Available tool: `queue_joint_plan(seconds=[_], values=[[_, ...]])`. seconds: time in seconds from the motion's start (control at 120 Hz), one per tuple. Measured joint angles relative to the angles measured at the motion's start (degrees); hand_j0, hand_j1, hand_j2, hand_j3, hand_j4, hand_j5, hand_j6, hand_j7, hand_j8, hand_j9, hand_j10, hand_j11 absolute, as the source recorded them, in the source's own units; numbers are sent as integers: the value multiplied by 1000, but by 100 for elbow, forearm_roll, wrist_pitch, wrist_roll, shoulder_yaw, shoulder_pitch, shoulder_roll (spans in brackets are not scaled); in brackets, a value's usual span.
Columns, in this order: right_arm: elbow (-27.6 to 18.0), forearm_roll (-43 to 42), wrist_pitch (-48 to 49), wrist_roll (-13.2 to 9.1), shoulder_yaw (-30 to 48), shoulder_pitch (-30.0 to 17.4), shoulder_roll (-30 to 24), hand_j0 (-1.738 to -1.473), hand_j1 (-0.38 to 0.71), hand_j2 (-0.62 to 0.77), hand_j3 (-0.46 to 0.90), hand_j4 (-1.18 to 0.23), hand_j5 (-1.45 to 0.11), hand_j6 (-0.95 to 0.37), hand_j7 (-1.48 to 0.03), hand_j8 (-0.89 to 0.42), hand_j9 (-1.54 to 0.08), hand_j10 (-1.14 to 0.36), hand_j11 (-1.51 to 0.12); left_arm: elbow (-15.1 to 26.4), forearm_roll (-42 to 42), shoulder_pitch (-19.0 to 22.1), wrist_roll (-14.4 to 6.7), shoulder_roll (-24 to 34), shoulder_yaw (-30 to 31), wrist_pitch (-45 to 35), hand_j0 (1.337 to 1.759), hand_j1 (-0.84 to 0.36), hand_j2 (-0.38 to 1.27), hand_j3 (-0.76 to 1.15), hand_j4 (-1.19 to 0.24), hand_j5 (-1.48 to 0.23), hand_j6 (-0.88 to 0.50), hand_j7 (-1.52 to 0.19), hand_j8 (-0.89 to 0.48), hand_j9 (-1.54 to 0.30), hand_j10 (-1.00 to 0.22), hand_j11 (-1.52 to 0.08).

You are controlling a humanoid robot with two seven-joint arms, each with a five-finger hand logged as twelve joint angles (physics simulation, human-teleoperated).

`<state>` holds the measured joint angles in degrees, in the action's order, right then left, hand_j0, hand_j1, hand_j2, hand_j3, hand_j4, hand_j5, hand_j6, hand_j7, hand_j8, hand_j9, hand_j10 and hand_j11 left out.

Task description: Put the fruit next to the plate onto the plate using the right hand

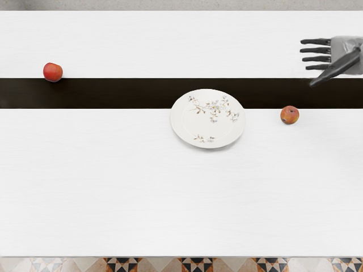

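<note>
Upper right, above the white table [113, 187]: dark grey right robot hand [333, 55], fingers spread straight, holding nothing. Small red-orange round fruit [289, 115] lies on the table near the white round floral-print plate [207, 118], to its right, not touching. Second red fruit [53, 72] far left.

The right hand [336, 54] shows at the upper right of the frame, entering from the right edge. It is dark grey, palm flat. Four fingers [315, 41] point straight left, spread apart. The thumb [334, 69] slants down and left. It grips nothing.
</note>
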<state>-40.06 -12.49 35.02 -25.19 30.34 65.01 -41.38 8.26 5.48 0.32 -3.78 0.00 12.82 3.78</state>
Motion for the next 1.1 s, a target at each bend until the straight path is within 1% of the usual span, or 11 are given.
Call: queue_joint_plan(seconds=[0.05, 0.083, 0.208, 0.358, 0.442, 0.517, 0.667, 0.825, 0.908, 1.008, 1.1], values=[[-39, -442, 0, 3, 45, 37, -33, -1658, -304, -7, 0, -37, -49, -36, -49, -37, -49, -37, -49, -1, 0, -3, 0, 0, 0, 0, 1658, 55, 49, 0, -245, -318, -245, -318, -245, -318, -245, -318], [-178, -753, 0, 11, 66, 53, -83, -1658, -303, -7, 0, -38, -50, -37, -50, -38, -50, -38, -50, -1, -1, -4, 0, 0, 0, 0, 1658, 55, 49, 0, -245, -318, -245, -318, -245, -318, -245, -318], [-1126, -1888, 0, 209, 99, 75, -426, -1658, -301, -8, 0, -42, -53, -41, -53, -41, -53, -41, -53, -1, -1, -1, 0, 0, 0, 0, 1658, 55, 49, 0, -245, -318, -245, -318, -245, -318, -245, -318], [-2289, -2799, 0, 404, 45, -87, -753, -1658, -300, -8, 0, -44, -54, -44, -54, -43, -54, -43, -54, 0, 0, 2, 0, 0, 0, 0, 1658, 55, 49, 0, -245, -318, -245, -318, -245, -318, -245, -318], [-2770, -3253, -31, 438, 29, -251, -806, -1658, -299, -8, 0, -45, -55, -46, -55, -45, -55, -44, -55, 0, 0, -2, 0, 0, 0, 0, 1658, 55, 49, 0, -245, -318, -245, -318, -245, -318, -245, -318], [-3076, -3520, -252, 448, 22, -372, -830, -1658, -299, -8, 0, -46, -56, -47, -55, -46, -56, -45, -56, 0, -1, -4, 0, 0, 0, 0, 1658, 55, 49, 0, -245, -318, -245, -318, -245, -318, -245, -318], [-3434, -3734, -1403, 440, -214, -548, -837, -1658, -300, -7, 0, -46, -55, -48, -55, -47, -55, -45, -55, 0, -1, -5, 0, 0, 0, 0, 1658, 55, 49, 0, -245, -318, -245, -318, -245, -318, -245, -318], [-3518, -3725, -2169, 420, -425, -613, -777, -1658, -295, -8, 0, -51, -61, -53, -60, -52, -61, -50, -61, 0, -2, -5, 0, 0, 0, 0, 1658, 55, 49, 0, -245, -318, -245, -318, -245, -318, -245, -318], [-3532, -3711, -2308, 424, -459, -661, -735, -1658, -245, -16, 0, -94, -116, -96, -115, -94, -116, -92, -115, 0, -2, -3, 0, 0, 0, 0, 1658, 55, 49, 0, -245, -318, -245, -318, -245, -318, -245, -318], [-3552, -3750, -2387, 451, -480, -747, -682, -1658, -141, -33, 0, -180, -229, -182, -228, -181, -228, -179, -228, 0, -2, -5, 0, 0, 0, 0, 1658, 55, 49, 0, -245, -318, -245, -318, -245, -318, -245, -318], [-3568, -3845, -2521, 588, -532, -813, -641, -1658, -68, -45, 0, -241, -308, -243, -307, -242, -307, -240, -307, -1, -3, -2, 0, 0, 0, 0, 1658, 55, 49, 0, -245, -318, -245, -318, -245, -318, -245, -318]])
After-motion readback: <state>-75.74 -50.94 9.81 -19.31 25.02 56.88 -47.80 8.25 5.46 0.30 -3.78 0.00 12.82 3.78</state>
